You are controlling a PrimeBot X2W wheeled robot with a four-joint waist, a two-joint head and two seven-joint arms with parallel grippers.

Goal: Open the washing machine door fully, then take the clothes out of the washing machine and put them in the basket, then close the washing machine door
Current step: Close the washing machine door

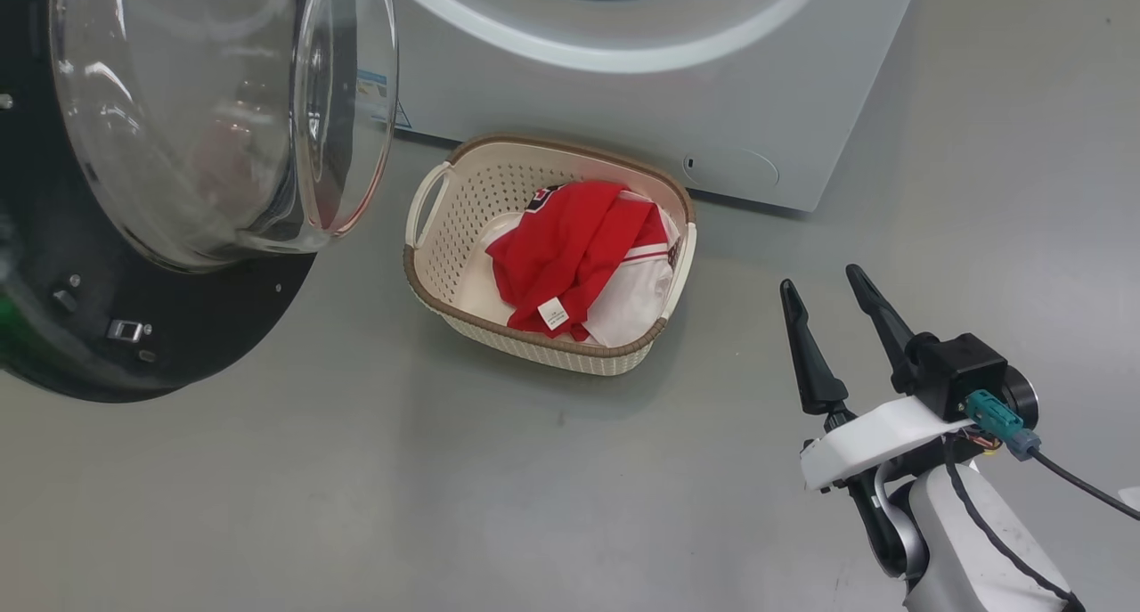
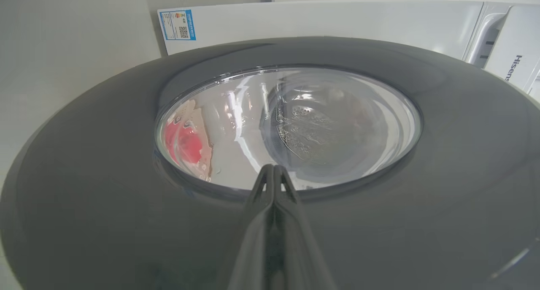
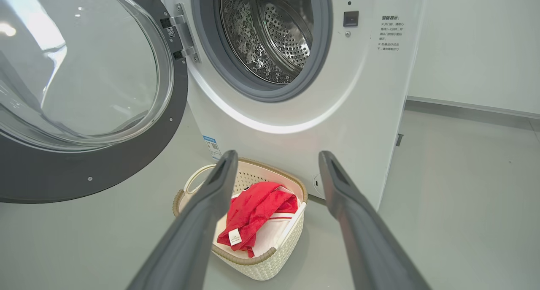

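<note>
Starting at your left gripper (image 2: 273, 168): its two fingers were pinched tight together with nothing between them, tips aimed at the outer face of the washing machine door (image 2: 84, 205), right at the lower edge of the glass (image 2: 295, 125). I couldn't tell from the wrist view whether the tips were actually touching the door or just shy of it.

Your right gripper (image 1: 819, 278) was spread wide and empty, hanging over the floor (image 1: 356, 487) to the right of the basket (image 1: 450, 211) and well apart from it. The clothes (image 1: 570, 247) were lying in the basket, red piled on white, a little label facing up. The basket sat on the floor just in front of the washing machine (image 1: 623, 95). From the right wrist view the drum (image 3: 270, 32) looked empty, just bare perforated steel, though I couldn't see its very bottom. The door stood swung wide on its hinge (image 3: 181, 36), out to the left of the opening.

So my read: you were on the last step, shutting the door. The next move calls for a push with that pinched left gripper on the outer face to swing the door round to the opening, then a firm press until it clicks. I couldn't judge whether the door's lower edge would clear the basket, so go easy.
</note>
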